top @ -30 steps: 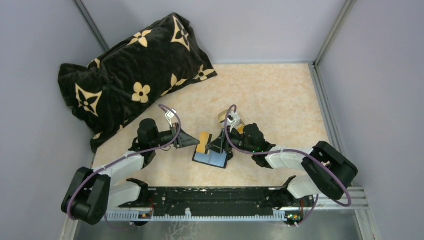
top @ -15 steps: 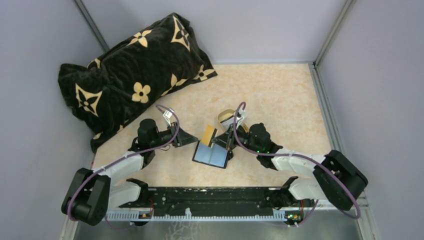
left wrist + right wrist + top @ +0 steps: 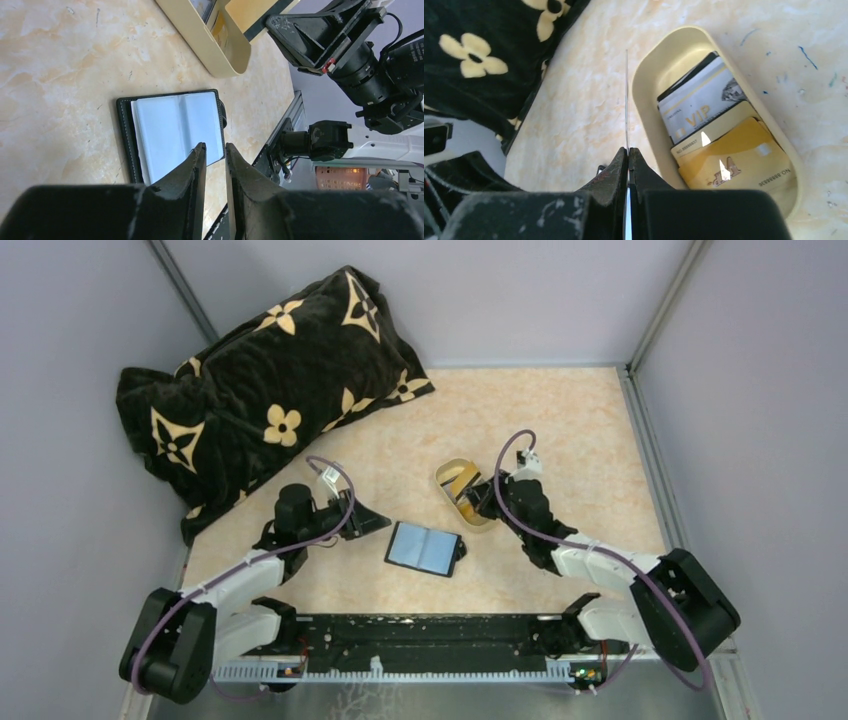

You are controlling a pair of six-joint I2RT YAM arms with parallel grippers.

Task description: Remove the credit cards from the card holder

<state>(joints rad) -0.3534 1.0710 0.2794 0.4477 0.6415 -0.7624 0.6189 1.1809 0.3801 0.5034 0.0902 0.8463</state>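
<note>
**Right gripper is clamped on one credit card at the tray; left gripper is held narrowly parted beside the card holder.**

The right arm is stretched forward and inward from its base, and the card is gripped on edge, so only its thin side is seen from the wrist. Several credit cards, gold and pale, are leaned in a row inside the tray. The left arm is kept low and bent, its fingers pointed at the card holder with nothing between them. The card holder is spread open and flat on the table, pale panel up, between the two grippers and apart from the tray. Bare table is left behind and right of the tray. The far-left corner is taken up by the pillow.
</note>
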